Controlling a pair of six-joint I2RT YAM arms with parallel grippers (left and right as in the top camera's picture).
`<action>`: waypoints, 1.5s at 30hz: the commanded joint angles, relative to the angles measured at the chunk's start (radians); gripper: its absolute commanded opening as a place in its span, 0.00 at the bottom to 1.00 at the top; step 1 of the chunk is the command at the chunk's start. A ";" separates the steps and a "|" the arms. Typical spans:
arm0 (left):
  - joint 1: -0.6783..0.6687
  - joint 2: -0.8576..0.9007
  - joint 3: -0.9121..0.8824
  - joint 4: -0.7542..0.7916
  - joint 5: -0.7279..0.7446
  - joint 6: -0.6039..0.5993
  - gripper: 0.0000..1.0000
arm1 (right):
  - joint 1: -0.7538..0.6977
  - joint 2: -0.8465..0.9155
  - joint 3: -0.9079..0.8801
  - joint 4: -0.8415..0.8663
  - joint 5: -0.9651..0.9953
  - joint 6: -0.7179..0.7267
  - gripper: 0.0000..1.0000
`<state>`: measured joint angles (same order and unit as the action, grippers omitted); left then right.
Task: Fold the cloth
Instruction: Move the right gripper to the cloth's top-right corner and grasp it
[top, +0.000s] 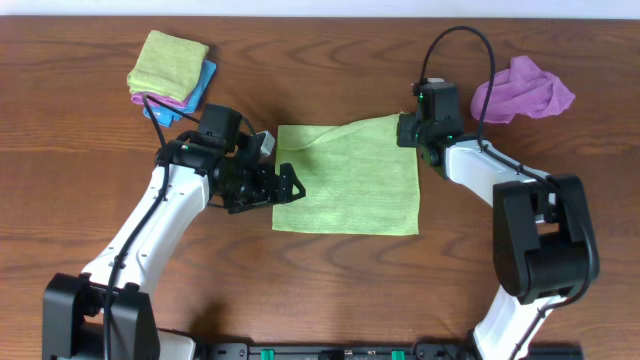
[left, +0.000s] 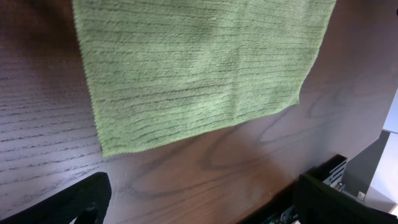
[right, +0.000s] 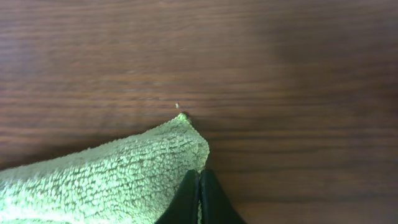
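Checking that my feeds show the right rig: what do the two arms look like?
The left arm and right arm both have white links, black joint housings and black fingers. A black cable loops from the right wrist, where a small green light shows.

Dark brown wood-grain table; pale strip beyond far edge.

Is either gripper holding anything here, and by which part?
Right gripper pinches the green cloth at one corner; left gripper is open, holding nothing.
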<state>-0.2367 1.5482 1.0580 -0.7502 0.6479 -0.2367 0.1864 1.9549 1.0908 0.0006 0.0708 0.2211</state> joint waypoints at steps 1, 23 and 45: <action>0.003 -0.013 0.023 0.007 -0.001 -0.007 0.95 | 0.005 0.011 0.002 -0.003 0.092 0.053 0.20; 0.003 -0.013 0.023 0.284 -0.001 -0.197 0.97 | 0.106 -0.150 0.002 -0.043 -0.367 0.151 0.62; 0.211 -0.013 0.031 0.333 0.079 -0.198 0.95 | 0.214 0.045 0.008 0.120 -0.463 0.429 0.62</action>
<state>-0.0391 1.5482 1.0603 -0.4179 0.7029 -0.4305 0.4007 2.0083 1.0927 0.1188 -0.3382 0.6285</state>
